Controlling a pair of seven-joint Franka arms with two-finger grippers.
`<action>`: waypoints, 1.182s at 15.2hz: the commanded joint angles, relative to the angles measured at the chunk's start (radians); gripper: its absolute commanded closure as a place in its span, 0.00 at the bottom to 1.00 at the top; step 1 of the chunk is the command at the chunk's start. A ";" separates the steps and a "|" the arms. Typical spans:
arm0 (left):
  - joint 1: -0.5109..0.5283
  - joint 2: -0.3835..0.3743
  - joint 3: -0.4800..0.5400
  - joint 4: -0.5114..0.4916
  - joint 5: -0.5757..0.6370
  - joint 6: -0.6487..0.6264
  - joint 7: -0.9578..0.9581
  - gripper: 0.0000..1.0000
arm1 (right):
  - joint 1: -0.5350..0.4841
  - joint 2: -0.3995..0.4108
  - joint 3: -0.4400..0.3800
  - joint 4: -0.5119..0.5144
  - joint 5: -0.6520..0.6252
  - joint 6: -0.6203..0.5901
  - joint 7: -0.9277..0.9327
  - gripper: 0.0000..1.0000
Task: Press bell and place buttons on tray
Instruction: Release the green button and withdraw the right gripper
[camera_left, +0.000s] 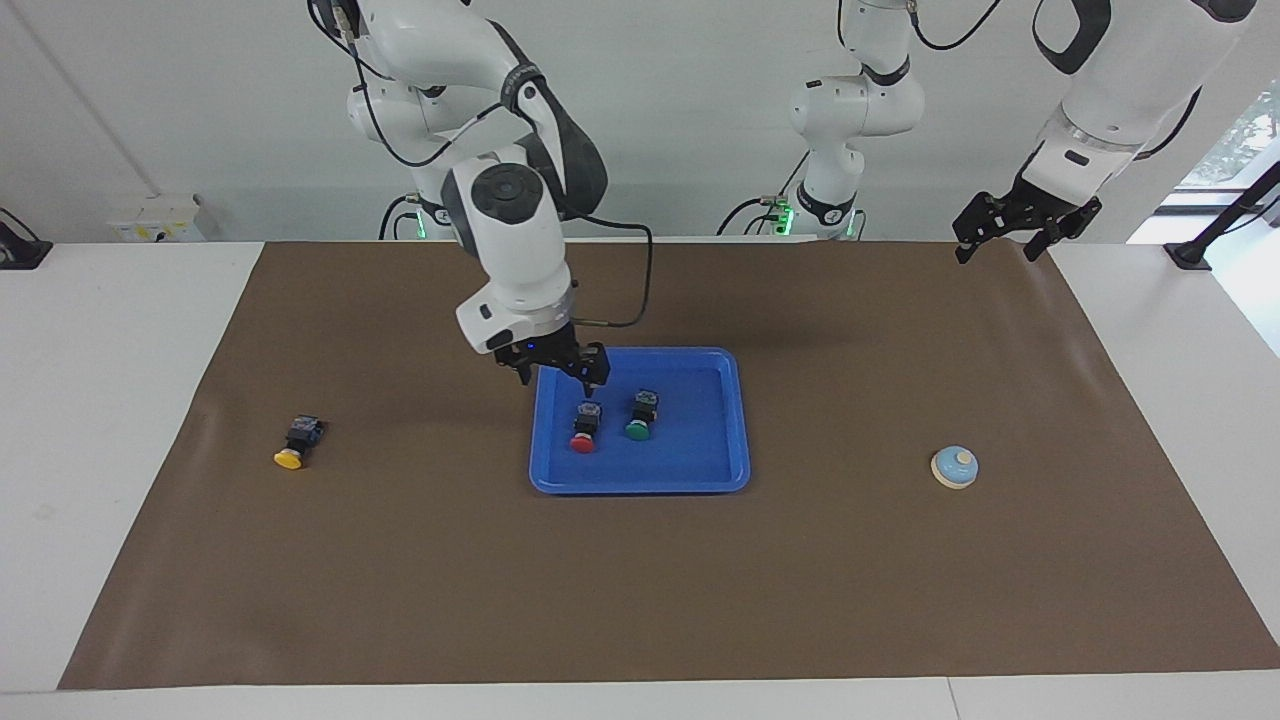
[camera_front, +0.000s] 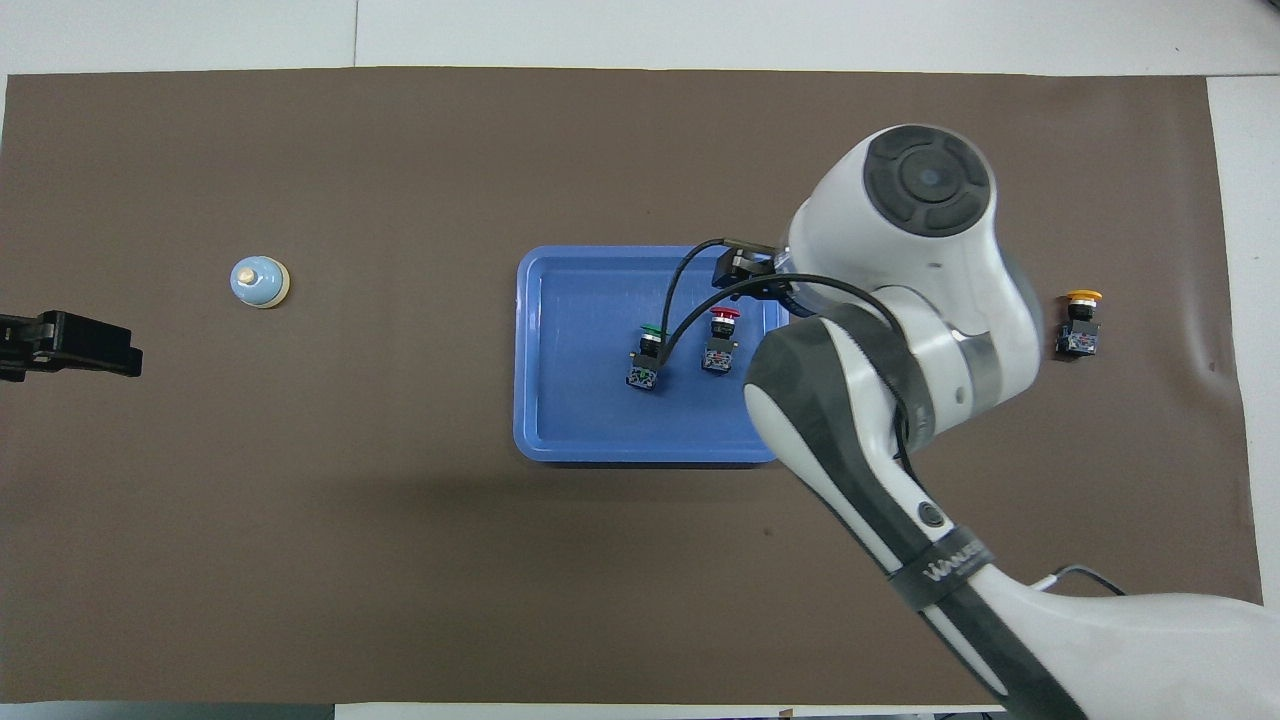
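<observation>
A brown mat (camera_left: 640, 560) covers most of the white table (camera_left: 110, 400), and near its middle sits the blue tray (camera_left: 700, 470). The right arm (camera_left: 500, 200) reaches in from its base and holds the right gripper (camera_left: 557, 372) in the air over the corner of the tray that lies away from the robots and toward the right arm's end of the table; its fingers stand apart and hold nothing. The left arm waits, with the left gripper (camera_left: 1005, 240) raised over the mat's edge at the left arm's end of the table, its fingers spread and empty; in the overhead view only its dark tip (camera_front: 65, 343) shows. Two of the buttons lie side by side in the tray, apart from each other, caps pointing away from the robots: the red button (camera_left: 583, 428) toward the right arm's end and the green button (camera_left: 640, 414) beside it toward the left arm's end. The yellow button (camera_left: 296, 443) lies on the mat well apart from the tray, toward the right arm's end of the table. The bell (camera_left: 954, 467) stands upright on the mat toward the left arm's end, well clear of the tray.
</observation>
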 joint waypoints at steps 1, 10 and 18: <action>0.001 -0.001 0.000 0.007 0.013 -0.014 -0.002 0.00 | -0.128 -0.025 0.009 -0.028 -0.030 -0.058 -0.162 0.00; 0.001 -0.001 0.000 0.007 0.013 -0.014 -0.002 0.00 | -0.472 -0.086 0.008 -0.324 -0.111 0.285 -0.558 0.00; 0.001 -0.001 -0.001 0.007 0.013 -0.014 -0.002 0.00 | -0.587 0.030 0.009 -0.360 -0.134 0.462 -0.592 0.00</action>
